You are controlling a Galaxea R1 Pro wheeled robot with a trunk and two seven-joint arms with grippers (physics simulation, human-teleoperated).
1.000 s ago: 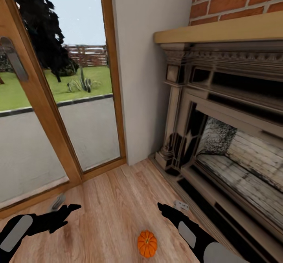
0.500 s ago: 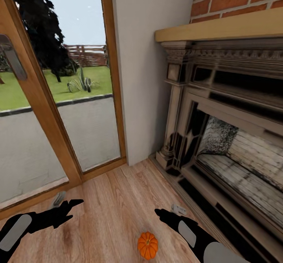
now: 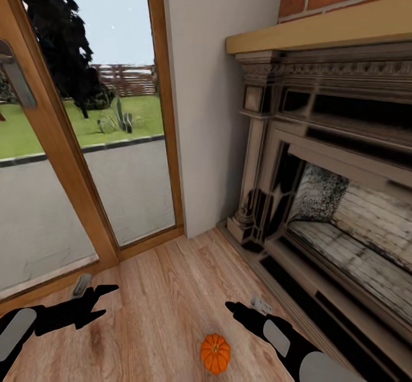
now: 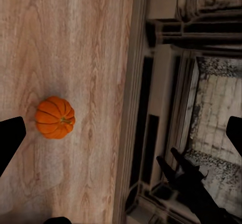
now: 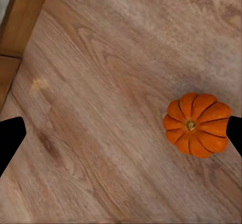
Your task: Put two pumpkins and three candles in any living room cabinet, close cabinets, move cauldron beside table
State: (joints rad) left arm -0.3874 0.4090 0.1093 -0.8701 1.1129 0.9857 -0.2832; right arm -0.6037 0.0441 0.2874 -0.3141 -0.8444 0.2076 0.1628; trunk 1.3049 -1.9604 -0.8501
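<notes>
One small orange ribbed pumpkin (image 3: pixel 215 353) lies on the wooden floor between my two arms, close to my base. It shows from the left wrist as the pumpkin (image 4: pixel 55 117) and from the right wrist as the pumpkin (image 5: pixel 197 124), stem up. My left gripper (image 3: pixel 105 298) hangs open above the floor, to the pumpkin's left. My right gripper (image 3: pixel 231 307) is open too, just above and to the right of the pumpkin, not touching it. Nothing sits between either pair of fingers. The cabinet, candles, cauldron and table are out of view.
A dark ornate fireplace (image 3: pixel 320 199) with a raised hearth edge runs along the right, under a wooden mantel (image 3: pixel 320 30). A wood-framed glass door (image 3: pixel 86 142) stands at the left and a white wall (image 3: pixel 212 113) between them. Bare plank floor (image 3: pixel 166 290) lies ahead.
The camera has tipped slightly. My left gripper has moved a little forward and my right gripper a little down and toward the pumpkin. The pumpkin has stayed put.
</notes>
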